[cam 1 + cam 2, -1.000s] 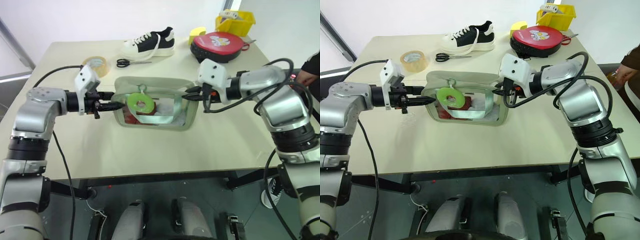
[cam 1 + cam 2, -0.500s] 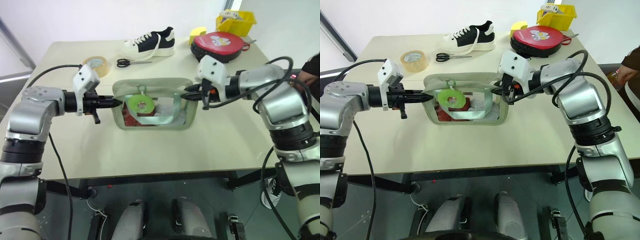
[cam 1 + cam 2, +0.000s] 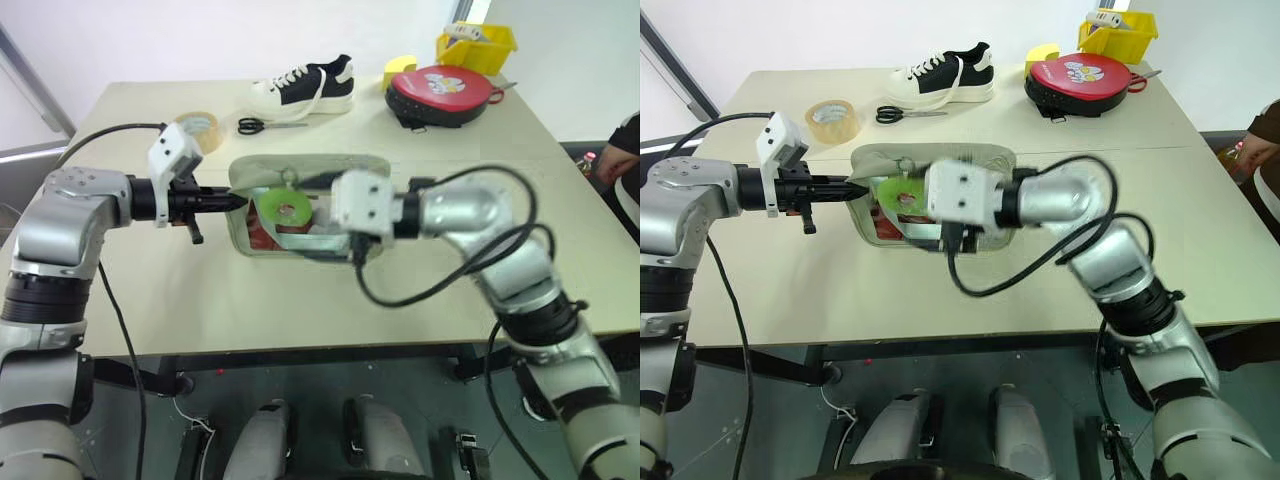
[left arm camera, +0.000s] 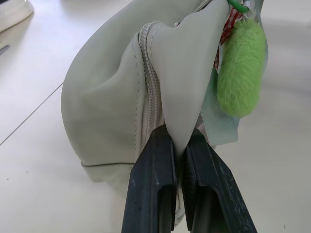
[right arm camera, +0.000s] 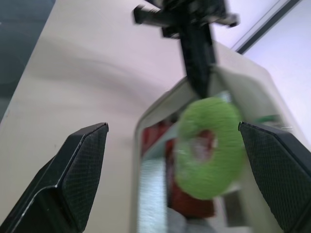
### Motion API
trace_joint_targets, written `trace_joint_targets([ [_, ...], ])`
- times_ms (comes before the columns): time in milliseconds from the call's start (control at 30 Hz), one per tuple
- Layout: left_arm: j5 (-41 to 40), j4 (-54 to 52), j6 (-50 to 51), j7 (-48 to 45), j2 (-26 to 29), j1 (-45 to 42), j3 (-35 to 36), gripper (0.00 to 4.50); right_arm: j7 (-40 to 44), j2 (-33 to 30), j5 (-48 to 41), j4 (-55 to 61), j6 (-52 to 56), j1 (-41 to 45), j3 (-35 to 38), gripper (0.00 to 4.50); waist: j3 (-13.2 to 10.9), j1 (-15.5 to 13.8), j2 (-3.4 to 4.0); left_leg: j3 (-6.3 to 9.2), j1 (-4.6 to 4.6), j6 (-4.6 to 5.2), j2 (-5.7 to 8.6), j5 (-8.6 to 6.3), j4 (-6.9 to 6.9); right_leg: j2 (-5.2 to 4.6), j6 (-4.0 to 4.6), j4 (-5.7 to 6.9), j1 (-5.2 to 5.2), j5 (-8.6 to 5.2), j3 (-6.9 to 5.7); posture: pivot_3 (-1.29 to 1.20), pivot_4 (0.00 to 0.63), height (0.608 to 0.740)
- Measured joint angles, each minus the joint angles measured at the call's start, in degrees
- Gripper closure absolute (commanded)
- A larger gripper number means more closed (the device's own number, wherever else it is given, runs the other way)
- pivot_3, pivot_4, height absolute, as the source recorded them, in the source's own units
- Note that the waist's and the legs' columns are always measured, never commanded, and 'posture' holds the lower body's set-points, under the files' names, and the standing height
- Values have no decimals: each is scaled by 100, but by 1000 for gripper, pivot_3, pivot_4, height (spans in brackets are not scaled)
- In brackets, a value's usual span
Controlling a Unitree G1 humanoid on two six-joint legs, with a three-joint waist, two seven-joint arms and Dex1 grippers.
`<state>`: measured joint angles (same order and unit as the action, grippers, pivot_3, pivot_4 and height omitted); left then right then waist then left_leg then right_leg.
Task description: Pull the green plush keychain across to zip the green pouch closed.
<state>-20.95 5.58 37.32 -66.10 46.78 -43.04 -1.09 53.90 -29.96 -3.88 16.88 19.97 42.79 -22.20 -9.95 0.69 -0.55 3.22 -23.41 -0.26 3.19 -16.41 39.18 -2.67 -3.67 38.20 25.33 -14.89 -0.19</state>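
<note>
The left gripper (image 4: 177,145) is pinched tight on the end flap of the green pouch (image 3: 300,170), which sits in the middle of the table (image 3: 300,290). The right gripper (image 5: 172,141) is wide open and holds nothing. The green plush keychain (image 5: 210,145) hangs on the pouch front, at about 3 o'clock from the left claw. The right claw should close gently around the plush ring, then pull straight along the zipper while the left keeps holding. Something red shows through the pouch's clear window.
</note>
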Motion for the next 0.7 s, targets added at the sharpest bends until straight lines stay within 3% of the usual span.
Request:
trace_joint_targets([
  [233,-5,-10,8,6,-19,-19,-14,4500,-341,417,471,-985,-157,0,-188,53,0,8,0,0,0,-23,0,13,-1,2,0,2,2,0,0,0,150,740],
  [700,-54,-19,-8,25,-66,-7,-14,4500,-524,982,789,-1108,205,177,-339,53,0,2,0,1,0,-23,0,13,-2,2,0,2,2,0,0,0,150,740],
])
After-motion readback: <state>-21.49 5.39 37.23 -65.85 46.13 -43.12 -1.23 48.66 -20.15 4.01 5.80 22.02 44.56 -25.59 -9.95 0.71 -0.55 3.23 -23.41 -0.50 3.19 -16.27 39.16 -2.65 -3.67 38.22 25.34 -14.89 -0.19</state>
